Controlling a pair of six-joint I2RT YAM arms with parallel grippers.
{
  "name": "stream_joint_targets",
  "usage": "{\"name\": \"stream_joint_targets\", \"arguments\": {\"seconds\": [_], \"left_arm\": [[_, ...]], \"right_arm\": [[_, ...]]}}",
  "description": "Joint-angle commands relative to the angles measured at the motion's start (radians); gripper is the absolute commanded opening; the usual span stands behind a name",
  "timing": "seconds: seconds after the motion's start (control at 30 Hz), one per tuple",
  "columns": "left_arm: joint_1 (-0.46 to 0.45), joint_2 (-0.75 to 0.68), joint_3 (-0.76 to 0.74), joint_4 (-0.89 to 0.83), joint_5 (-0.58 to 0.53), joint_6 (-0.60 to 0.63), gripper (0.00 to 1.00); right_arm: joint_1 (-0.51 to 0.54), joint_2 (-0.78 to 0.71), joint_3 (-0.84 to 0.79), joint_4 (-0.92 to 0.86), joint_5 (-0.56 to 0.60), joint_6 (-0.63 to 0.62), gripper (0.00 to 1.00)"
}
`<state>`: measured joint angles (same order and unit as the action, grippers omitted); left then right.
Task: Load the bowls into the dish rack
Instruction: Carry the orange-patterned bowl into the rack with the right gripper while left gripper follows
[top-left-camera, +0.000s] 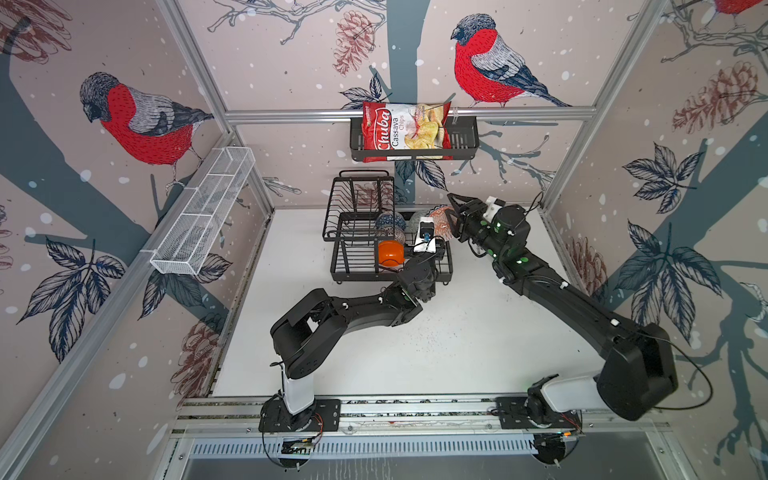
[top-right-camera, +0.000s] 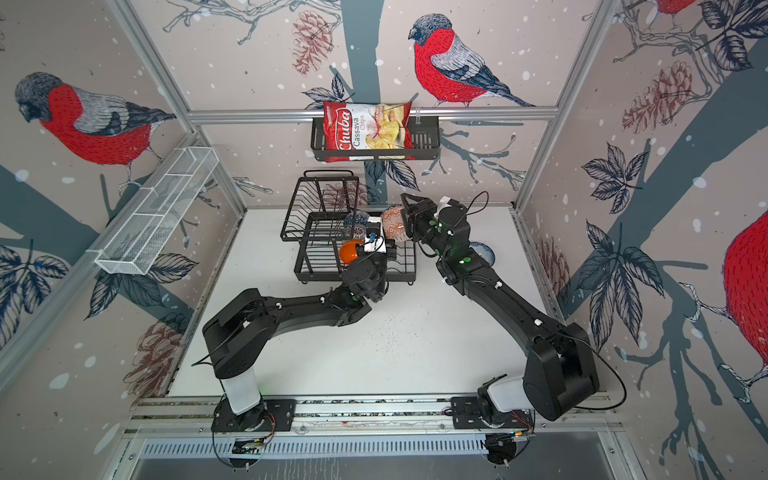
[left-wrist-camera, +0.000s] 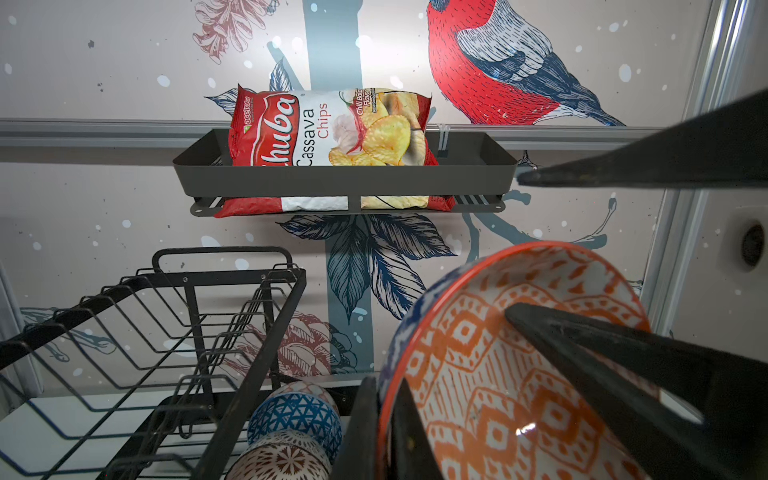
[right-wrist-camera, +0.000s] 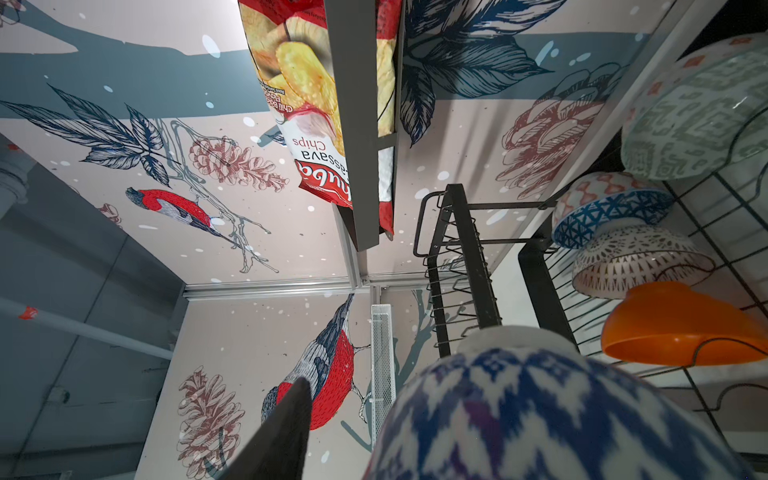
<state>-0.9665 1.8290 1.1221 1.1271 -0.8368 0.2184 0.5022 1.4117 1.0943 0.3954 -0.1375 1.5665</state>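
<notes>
The orange-white patterned bowl, blue-white on its outside, hangs tilted over the right end of the dish rack. My left gripper is shut on its rim. My right gripper stands open astride the bowl's wall: one finger is inside and the other finger is outside, apart from it. In the rack stand the orange bowl, the dark blue geometric bowl, the black-white radial bowl and the grey-green bowl. A blue-white floral bowl lies on the table behind my right arm.
A black slatted basket holding a chips bag hangs on the back wall above the rack. A long white mesh basket is fixed to the left wall. The rack's raised upper shelf is at its left.
</notes>
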Motion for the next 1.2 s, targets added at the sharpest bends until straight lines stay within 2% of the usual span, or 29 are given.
{"name": "stream_joint_targets", "arguments": {"seconds": [0.0, 0.3, 0.63, 0.87, 0.97, 1.07, 1.13, 1.17], "left_arm": [[-0.005, -0.011, -0.007, 0.12, 0.005, 0.03, 0.0], [-0.009, -0.009, -0.008, 0.119, -0.016, 0.05, 0.0], [-0.007, -0.033, -0.004, 0.033, -0.024, 0.0, 0.0], [-0.007, -0.067, 0.0, -0.104, 0.022, -0.055, 0.22], [-0.002, -0.093, -0.007, -0.184, 0.048, -0.103, 0.35], [0.013, -0.119, -0.007, -0.292, 0.108, -0.156, 0.42], [0.023, -0.141, -0.014, -0.348, 0.136, -0.194, 0.51], [0.028, -0.155, -0.02, -0.371, 0.15, -0.211, 0.6]], "right_arm": [[0.001, 0.017, 0.01, 0.072, 0.009, 0.027, 0.48], [0.013, 0.0, 0.005, 0.063, 0.022, 0.002, 0.18], [0.017, -0.052, -0.047, 0.096, 0.046, -0.028, 0.04], [0.017, -0.052, -0.06, 0.128, 0.027, -0.051, 0.01], [0.014, -0.058, -0.066, 0.133, 0.03, -0.06, 0.01], [0.012, -0.058, -0.065, 0.14, 0.025, -0.07, 0.01], [0.008, -0.06, -0.066, 0.143, 0.015, -0.072, 0.01], [0.004, -0.06, -0.068, 0.146, 0.008, -0.073, 0.01]]}}
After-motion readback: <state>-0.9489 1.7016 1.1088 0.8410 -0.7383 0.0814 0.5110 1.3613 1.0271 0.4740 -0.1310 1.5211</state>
